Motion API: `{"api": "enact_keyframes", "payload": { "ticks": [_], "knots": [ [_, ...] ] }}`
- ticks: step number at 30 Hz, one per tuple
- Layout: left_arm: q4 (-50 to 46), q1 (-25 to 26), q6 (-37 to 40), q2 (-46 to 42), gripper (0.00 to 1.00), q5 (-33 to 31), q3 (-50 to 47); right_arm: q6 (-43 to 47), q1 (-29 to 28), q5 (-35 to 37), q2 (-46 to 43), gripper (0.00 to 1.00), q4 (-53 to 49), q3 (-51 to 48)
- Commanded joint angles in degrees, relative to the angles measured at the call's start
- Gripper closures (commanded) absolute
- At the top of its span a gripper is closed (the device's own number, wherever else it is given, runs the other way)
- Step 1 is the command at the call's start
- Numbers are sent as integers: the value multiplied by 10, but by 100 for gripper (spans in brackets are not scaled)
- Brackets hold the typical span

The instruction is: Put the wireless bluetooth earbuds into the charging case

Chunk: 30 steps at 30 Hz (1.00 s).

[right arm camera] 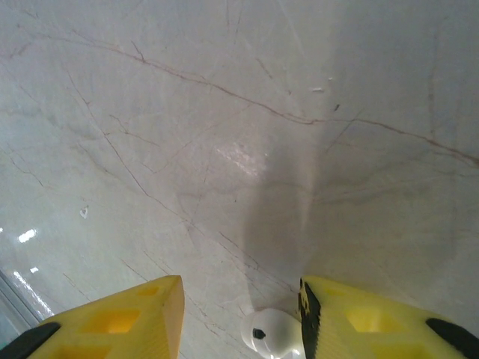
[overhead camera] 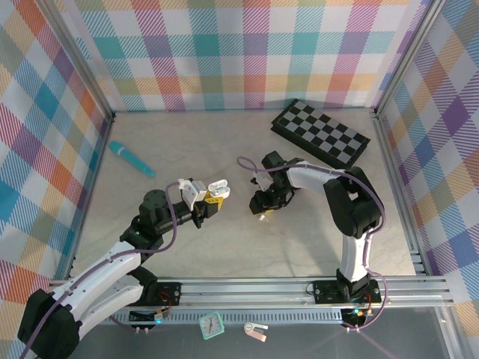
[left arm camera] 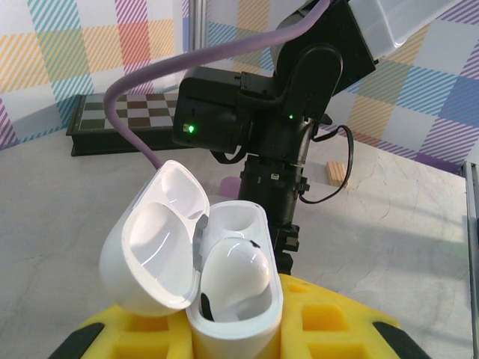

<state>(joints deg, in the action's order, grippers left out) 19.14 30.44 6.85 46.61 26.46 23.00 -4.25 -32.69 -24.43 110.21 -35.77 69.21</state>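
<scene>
The left gripper [overhead camera: 213, 199], just left of centre in the top view, was clamped on the white charging case [left arm camera: 232, 318]. It held the case upright between its yellow fingers [left arm camera: 352, 307], with the lid [left arm camera: 153, 247] swung open to the left. A seated earbud [left arm camera: 236, 271] rested in the case's nearer socket. The right gripper [overhead camera: 263, 208], just right of centre, pointed down at the marble table [right arm camera: 224, 112]. Its jaws stood apart around a loose earbud [right arm camera: 271, 333] at the bottom edge of the right wrist view. That bud lay against the right-hand finger, clear of the other.
</scene>
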Motion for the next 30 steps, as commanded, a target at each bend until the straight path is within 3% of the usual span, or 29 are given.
{"api": "enact_keyframes", "payload": {
  "ticks": [1, 26, 30],
  "knots": [
    [6, -6, 4, -4, 81, 8, 4, 28, -1, -38, 4, 56, 4, -21],
    [-1, -6, 4, -12, 81, 9, 5, -10, 7, -41, -55, 55, 12, -95],
    [0, -6, 3, -11, 81, 9, 4, -14, 8, -37, -58, 59, 17, -102]
  ]
}}
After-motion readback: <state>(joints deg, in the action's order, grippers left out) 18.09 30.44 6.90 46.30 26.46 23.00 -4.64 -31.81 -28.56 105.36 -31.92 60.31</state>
